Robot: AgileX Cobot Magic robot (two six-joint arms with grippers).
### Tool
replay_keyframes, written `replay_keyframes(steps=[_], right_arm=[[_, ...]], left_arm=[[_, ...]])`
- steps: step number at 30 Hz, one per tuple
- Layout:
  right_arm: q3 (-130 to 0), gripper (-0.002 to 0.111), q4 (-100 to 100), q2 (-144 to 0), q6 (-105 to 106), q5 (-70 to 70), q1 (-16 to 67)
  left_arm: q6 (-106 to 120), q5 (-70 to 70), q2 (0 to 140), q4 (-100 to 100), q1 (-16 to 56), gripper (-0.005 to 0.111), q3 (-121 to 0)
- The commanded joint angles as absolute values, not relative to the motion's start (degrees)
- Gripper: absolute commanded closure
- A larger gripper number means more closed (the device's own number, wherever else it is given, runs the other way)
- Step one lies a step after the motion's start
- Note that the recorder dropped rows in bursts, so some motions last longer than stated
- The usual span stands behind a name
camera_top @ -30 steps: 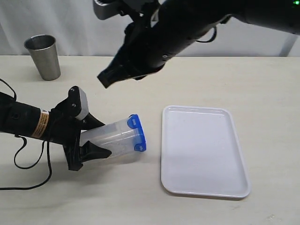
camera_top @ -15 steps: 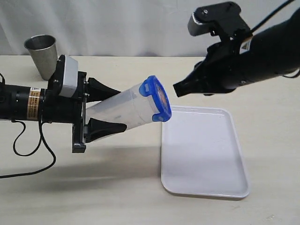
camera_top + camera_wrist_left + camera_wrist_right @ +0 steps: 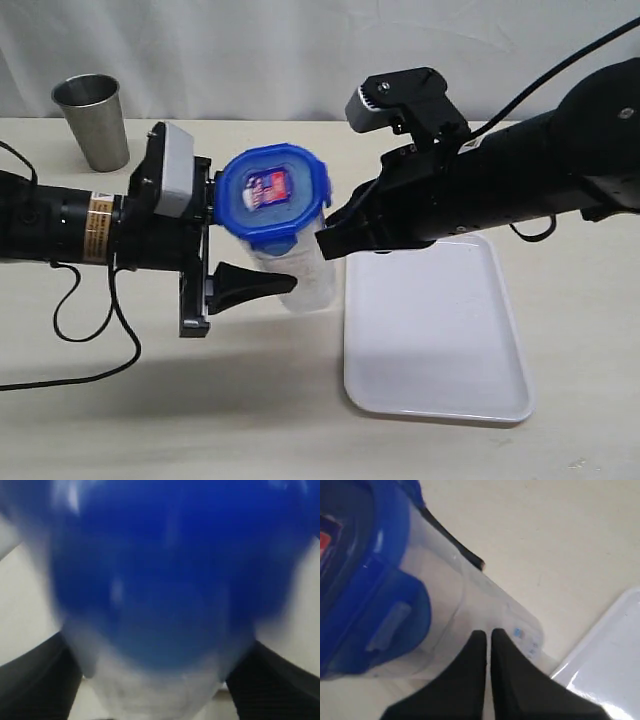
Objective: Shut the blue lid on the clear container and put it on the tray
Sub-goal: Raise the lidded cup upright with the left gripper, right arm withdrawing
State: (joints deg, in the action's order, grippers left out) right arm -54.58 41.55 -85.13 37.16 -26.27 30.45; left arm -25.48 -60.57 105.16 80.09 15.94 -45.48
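Observation:
The clear container [image 3: 305,278] hangs in the air over the table, left of the tray, with my left gripper [image 3: 250,255] holding its body. The blue lid [image 3: 272,202] sits on its mouth, its red-and-white sticker facing the exterior camera. In the left wrist view the lid [image 3: 165,565] fills the frame, blurred, above the container wall [image 3: 160,690]. My right gripper [image 3: 328,243] is shut and empty, its tips right beside the container [image 3: 485,605]; the lid [image 3: 365,580] and one tab show there. The white tray [image 3: 440,330] lies flat at the right.
A steel cup [image 3: 93,121] stands at the back left of the table. A black cable [image 3: 85,330] loops from the left arm over the table. A corner of the tray [image 3: 610,655] shows in the right wrist view.
My left gripper has raised and turned the container so that the lid now faces the exterior camera. My right gripper has moved down, close to the container's side.

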Motion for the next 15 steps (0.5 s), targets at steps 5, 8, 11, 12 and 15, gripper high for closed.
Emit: replay_keyframes(steps=[5, 8, 11, 12, 15], right_arm=[[-55.25, 0.104, 29.70, -78.52, 29.92, -25.79, 30.66], [-55.25, 0.104, 21.46, -75.13, 21.41, -25.70, 30.51], [-55.25, 0.104, 15.09, -71.39, 15.01, -25.14, 30.51], [-55.25, 0.104, 13.06, -70.34, 13.18, -24.98, 30.51], [-55.25, 0.104, 7.21, -67.94, 7.86, -25.10, 29.74]], left_arm=[[-25.34, -54.91, 104.71, 74.25, 20.03, 0.107, -45.42], [-25.97, -54.43, 104.71, 73.44, 20.03, 0.107, -45.42], [-26.95, -55.41, 104.71, 70.91, 20.03, 0.107, -45.54], [-27.72, -55.55, 104.71, 70.87, 20.03, 0.107, -46.15], [-32.82, -52.31, 104.71, 72.71, 20.03, 0.107, -49.42]])
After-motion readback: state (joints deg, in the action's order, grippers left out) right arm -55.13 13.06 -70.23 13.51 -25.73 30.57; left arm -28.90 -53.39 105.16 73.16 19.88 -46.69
